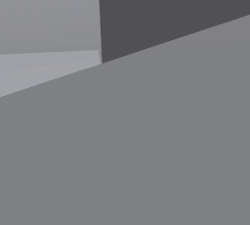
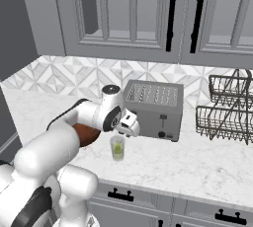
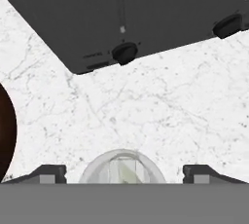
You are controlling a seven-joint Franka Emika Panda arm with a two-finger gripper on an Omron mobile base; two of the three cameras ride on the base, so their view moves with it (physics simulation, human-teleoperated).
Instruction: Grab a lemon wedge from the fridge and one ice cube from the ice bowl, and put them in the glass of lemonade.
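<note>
Fingers (image 3: 124, 172): spread wide, holding nothing | glass (image 2: 117, 148): upright on bench (image 2: 197, 162), straight beneath fingers | wedge (image 2: 118, 148): inside glass

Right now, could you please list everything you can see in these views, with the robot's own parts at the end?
Glass of lemonade: one, clear, on the counter in front of the toaster, directly under the gripper.
Lemon wedge: one, yellow-green, inside the glass.
Toaster: one, grey, on the counter near the backsplash.
Bowl: one, dark brown, on the counter left of the glass, partly behind the arm.
Wire rack: one, dark, two tiers, right end of the counter.
Counter: one, white marble.
Wall cabinets: light grey, black handles, above the counter.
Drawers: grey, black handles, below the counter.
Gripper: one, white, open above the glass.
</note>
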